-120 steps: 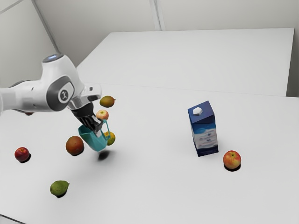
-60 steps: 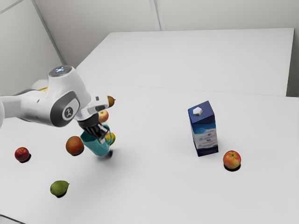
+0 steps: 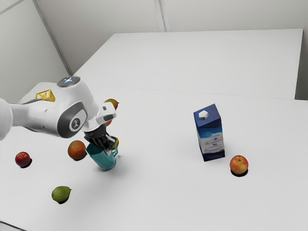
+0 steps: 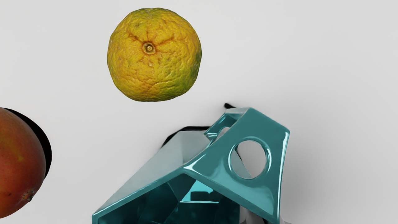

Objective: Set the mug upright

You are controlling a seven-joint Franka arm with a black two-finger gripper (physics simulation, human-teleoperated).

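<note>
The gripper [image 3: 107, 143] is gripping the teal mug [image 3: 102, 158], which is leaning, mouth toward the exterior view's eleven o'clock; a carton [image 3: 211, 137] is standing well apart, toward three.

The mug [image 3: 102, 160] is glossy teal; the gripper [image 3: 107, 143] black; the arm [image 3: 41, 117] white with dark grey patches; the citrus fruit [image 4: 154, 59] yellow, mottled green and orange; the carton [image 3: 211, 135] at the exterior view's right dark blue above, with a white cap [image 3: 203, 115] and a whitish, blue-marked band below; the apple [image 3: 238, 164] near it red, blotched yellow; the near-left fruit [image 3: 60, 193] green.
</note>
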